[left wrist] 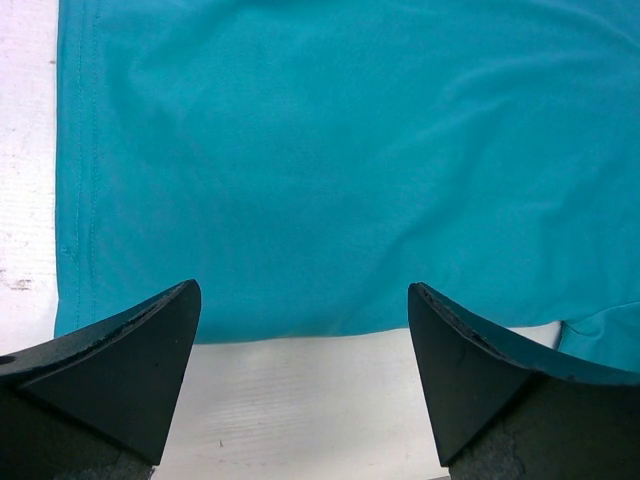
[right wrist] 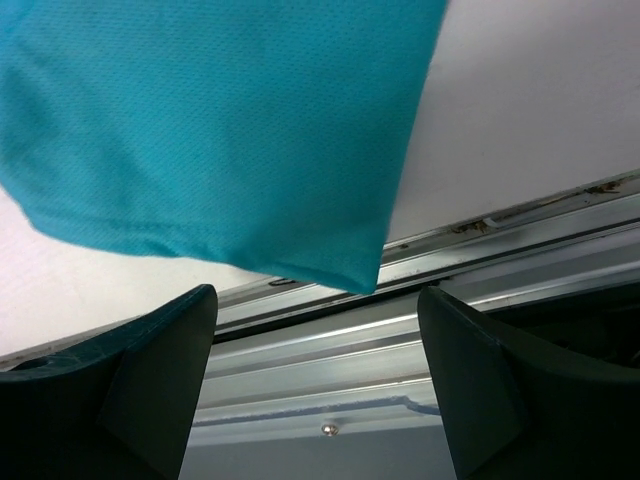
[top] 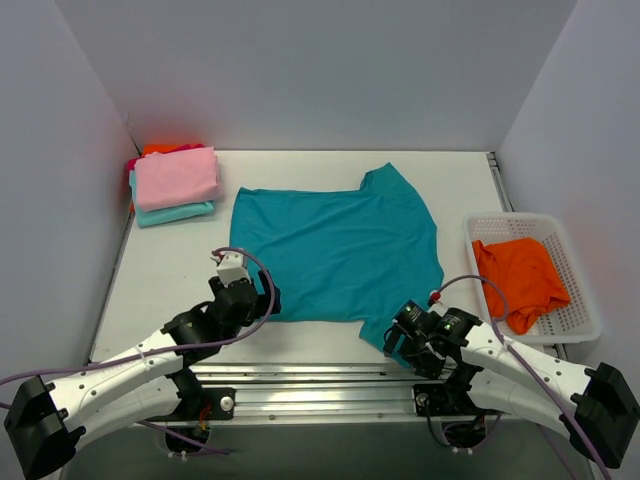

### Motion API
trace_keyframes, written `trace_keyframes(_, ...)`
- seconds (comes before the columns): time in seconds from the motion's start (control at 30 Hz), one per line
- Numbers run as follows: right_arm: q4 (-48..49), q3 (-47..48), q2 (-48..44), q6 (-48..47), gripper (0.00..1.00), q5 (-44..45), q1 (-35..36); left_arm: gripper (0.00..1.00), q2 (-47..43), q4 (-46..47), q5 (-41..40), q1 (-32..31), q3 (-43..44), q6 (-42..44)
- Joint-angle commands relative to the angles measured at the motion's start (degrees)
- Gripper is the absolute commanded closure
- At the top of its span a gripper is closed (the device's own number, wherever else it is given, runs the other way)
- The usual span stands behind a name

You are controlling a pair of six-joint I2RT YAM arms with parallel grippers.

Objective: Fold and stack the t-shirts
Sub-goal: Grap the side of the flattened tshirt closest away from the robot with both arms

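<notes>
A deep teal t-shirt (top: 335, 248) lies spread flat in the middle of the table. My left gripper (top: 262, 297) is open and empty just before the shirt's near left hem (left wrist: 300, 200). My right gripper (top: 396, 345) is open and empty at the shirt's near right sleeve (right wrist: 220, 130), whose corner hangs over the table's front rail. A pink t-shirt (top: 176, 177) lies folded on a pale aqua one (top: 175, 212) at the back left, with an orange edge (top: 160, 149) behind. A bright orange t-shirt (top: 520, 278) lies crumpled in the basket.
A white mesh basket (top: 580, 285) stands at the right edge of the table. The aluminium front rail (right wrist: 400, 340) runs under the right gripper. Grey walls close in the left, back and right sides.
</notes>
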Motion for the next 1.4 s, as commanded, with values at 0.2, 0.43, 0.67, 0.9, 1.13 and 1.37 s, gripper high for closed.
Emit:
trace_keyframes(0.2,3.98,-1.29,6.88,0.05,0.35,2.36,-0.64,0.07,-0.26,1.25,-0.82,0.09,-0.36,-0.74)
trace_keyframes(0.43,4.77,-0.59,9.52,-1.54,0.68,2.8,-1.6,0.06,-0.44,1.51,-0.91,0.44,-1.06,-0.66)
trace_keyframes(0.67,4.34,0.37,10.49,-2.42,1.0,3.07,-2.04,0.06,-0.52,-0.06,-1.35,0.7,-0.72,-1.44)
trace_keyframes(0.9,0.73,6.69,8.82,-4.43,1.0,9.39,-2.04,0.06,4.99,-21.16,-12.58,0.88,4.29,-20.42)
trace_keyframes(1.13,4.06,11.18,9.79,-7.86,1.0,14.14,-2.66,0.06,15.46,-22.04,-11.64,1.67,6.32,-29.9)
trace_keyframes(1.37,7.41,10.14,8.38,-10.94,1.0,13.79,-3.89,0.07,15.3,-23.1,-13.38,1.93,3.42,-38.0)
